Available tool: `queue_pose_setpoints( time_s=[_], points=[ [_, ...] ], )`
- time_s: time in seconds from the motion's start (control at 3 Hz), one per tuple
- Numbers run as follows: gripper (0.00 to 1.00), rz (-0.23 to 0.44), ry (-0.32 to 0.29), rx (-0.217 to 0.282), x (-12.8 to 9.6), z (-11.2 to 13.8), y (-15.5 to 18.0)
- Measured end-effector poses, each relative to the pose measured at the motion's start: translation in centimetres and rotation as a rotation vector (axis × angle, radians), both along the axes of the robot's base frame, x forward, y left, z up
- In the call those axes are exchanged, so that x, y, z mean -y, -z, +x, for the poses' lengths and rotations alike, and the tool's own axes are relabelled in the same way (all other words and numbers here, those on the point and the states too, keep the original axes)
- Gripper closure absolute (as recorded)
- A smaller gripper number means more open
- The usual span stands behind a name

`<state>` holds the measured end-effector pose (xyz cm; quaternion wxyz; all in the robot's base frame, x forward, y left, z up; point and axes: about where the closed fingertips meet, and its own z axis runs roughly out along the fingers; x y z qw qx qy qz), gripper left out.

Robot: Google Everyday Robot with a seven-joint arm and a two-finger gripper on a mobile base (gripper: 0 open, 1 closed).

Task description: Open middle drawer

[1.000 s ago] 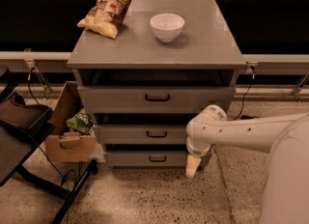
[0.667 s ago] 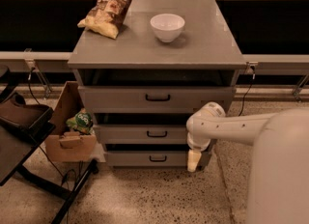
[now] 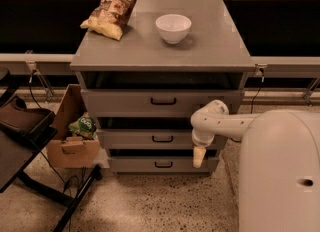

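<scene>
Middle drawer (image 3: 130, 139): matt grey front, black handle (image 3: 162, 139). Gripper (image 3: 199, 158), at drawer's 3 o'clock end: smooth cream plastic. Bowl (image 3: 173, 28): glossy white. Chip bag (image 3: 111, 10): crinkled, shiny. Cardboard box (image 3: 73, 151): matt brown. Floor (image 3: 150, 201): speckled.

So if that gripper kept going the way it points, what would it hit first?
The gripper hangs pointing down before the right end of the bottom drawer. Straight on, it would probably meet the floor first; depth is unclear, so it might brush that drawer front.

Cabinet top (image 3: 215, 41): chip bag (image 3: 111, 12) far left, white bowl (image 3: 173, 27) centre. Floor, left: cardboard box (image 3: 70, 141) holding green packet (image 3: 85, 125).
</scene>
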<state>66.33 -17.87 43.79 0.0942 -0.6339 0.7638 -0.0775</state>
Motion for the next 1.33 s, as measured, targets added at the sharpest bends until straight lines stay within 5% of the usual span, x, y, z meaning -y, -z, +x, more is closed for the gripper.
queue_pose_setpoints(
  time_s=[0.33, 0.67, 1.33],
  points=[
    [0.14, 0.009, -0.021, -0.003, -0.6, 1.9, 0.6],
    [0.38, 0.018, -0.032, -0.02, -0.7, 2.5, 0.7],
    [0.85, 0.001, -0.027, -0.063, 0.6, 0.4, -0.4]
  ],
)
